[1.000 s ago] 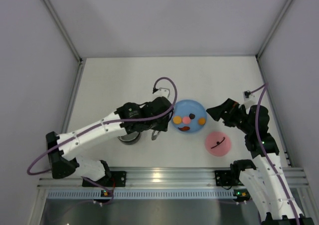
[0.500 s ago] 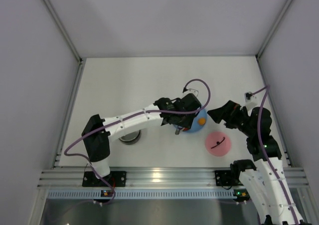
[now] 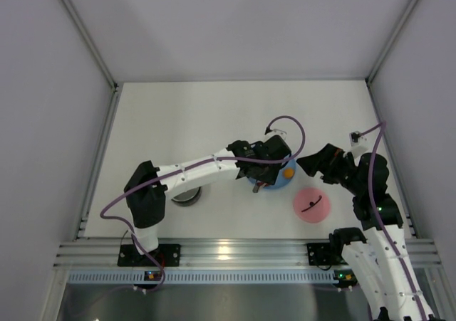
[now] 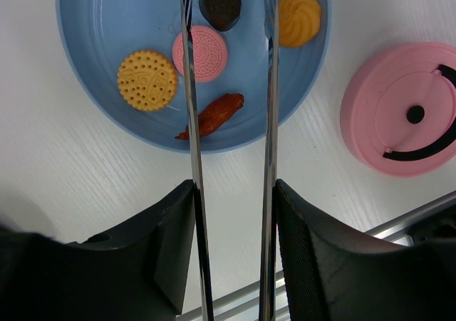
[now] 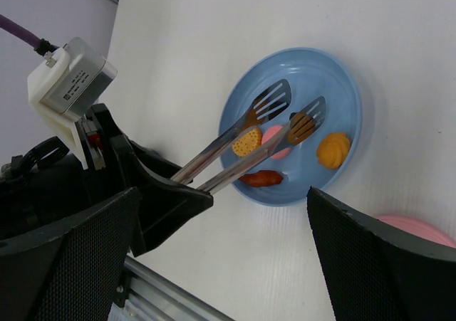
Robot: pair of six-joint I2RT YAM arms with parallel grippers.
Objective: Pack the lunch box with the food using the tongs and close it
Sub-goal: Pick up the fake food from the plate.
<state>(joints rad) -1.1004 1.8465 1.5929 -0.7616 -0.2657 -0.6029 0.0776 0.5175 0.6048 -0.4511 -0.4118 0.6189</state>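
Observation:
My left gripper [image 4: 231, 193] is shut on the silver tongs [image 4: 191, 122], one thin arm against each finger. The tong tips stand apart above the blue plate [image 4: 92, 29]. On the plate lies the food: an orange biscuit [image 4: 147, 80], a pink disc [image 4: 210, 54], a dark piece [image 4: 219, 8], an orange swirl [image 4: 299, 16] and a red-brown strip [image 4: 217, 112]. The dark piece sits between the tong arms, and the pink disc lies partly under the left arm. The lunch box [image 3: 187, 195], a steel pot, stands left of the plate, half hidden by the left arm. My right gripper [image 5: 224, 200] is open and holds nothing.
The pink lid [image 3: 311, 205] with its black strap lies flat on the table, right of and nearer than the plate [image 3: 274, 184]. An aluminium rail [image 3: 235, 250] runs along the near edge. The right gripper [image 3: 306, 161] hovers just right of the plate.
The left arm has swung right from beside the steel pot to above the blue plate, carrying the tongs. In the last half second it only shifted slightly. The right arm stayed put.

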